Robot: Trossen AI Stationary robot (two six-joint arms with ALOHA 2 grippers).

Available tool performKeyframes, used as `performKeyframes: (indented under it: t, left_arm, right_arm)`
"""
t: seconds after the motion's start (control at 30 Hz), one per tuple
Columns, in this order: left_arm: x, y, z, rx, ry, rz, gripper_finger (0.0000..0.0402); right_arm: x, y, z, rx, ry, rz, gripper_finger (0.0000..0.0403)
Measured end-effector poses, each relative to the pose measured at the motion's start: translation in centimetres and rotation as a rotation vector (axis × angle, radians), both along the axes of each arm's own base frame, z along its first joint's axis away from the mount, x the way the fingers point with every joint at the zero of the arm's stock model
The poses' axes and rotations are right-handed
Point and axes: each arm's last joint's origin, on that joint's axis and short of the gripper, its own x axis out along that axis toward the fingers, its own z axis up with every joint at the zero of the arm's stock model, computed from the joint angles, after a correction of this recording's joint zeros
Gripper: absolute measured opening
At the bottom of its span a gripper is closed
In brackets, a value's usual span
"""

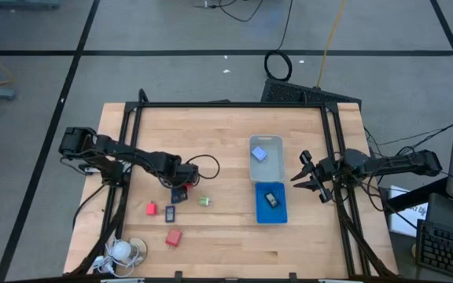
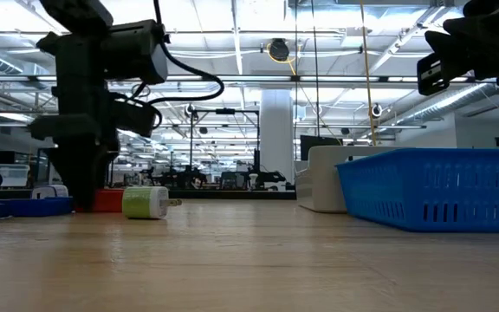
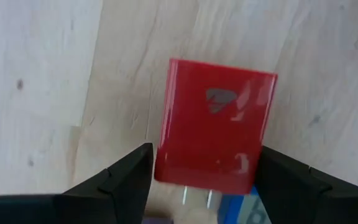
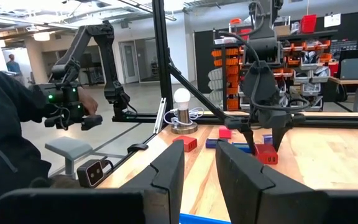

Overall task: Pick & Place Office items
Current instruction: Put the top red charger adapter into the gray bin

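Between the left gripper's (image 3: pixel 201 177) two dark fingers (image 3: pixel 120 180): a red block (image 3: pixel 213 127), glossy, flat on the wooden table (image 1: pixel 226 244), its long axis running straight out ahead of the jaws. Fingers apart, one at each long side of the block, touching or just off it, cannot tell which. A small grey shield-shaped mark on the top face; no letters to be read. Two thin metal prongs at the end nearest the wrist, so apparently a plug-type adapter, prongs pointing back between the fingers. Just under that end, a sliver of a dark blue piece (image 1: pixel 178 194).

Largest to smallest, outward from those jaws: well off toward the right arm, a clear tray (image 1: pixel 266 169) with a light-blue cube (image 1: pixel 259 155) inside, and touching its near end a blue tray (image 1: pixel 259 211) holding a black rectangular piece (image 1: pixel 271 199). Nearer, beside the jaws, a green-and-white bit (image 1: pixel 204 201), lying on its side in the low view. Toward the table's front edge, two more red blocks (image 1: pixel 151 208) (image 1: pixel 173 237) and a small blue-and-black piece (image 1: pixel 171 214). No writing legible on any.

Right gripper (image 1: pixel 311 178): above the table beyond the trays' far side, fingers close together with a narrow gap, nothing between them.
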Motion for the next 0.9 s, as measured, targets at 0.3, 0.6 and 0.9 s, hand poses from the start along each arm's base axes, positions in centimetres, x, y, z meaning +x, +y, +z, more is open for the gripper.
performKeyframes:
  t: [0.3, 0.6, 0.9]
  left_arm:
    - [-0.08, -0.01, -1.02, 0.005, -0.077, -0.076, 0.0252]
    - [-0.07, 0.00, -1.09, 0.009, -0.078, -0.061, 0.0217]
    - [-0.03, -0.14, -1.04, 0.041, -0.082, -0.031, 0.0224]
  right_arm:
    - [0.00, 0.00, 0.00, 0.000, 0.000, 0.000, 0.0086]
    - [0.00, 0.00, 0.00, 0.000, 0.000, 0.000, 0.0086]
    - [0.00, 0.00, -0.01, 0.000, 0.001, -0.001, 0.0086]
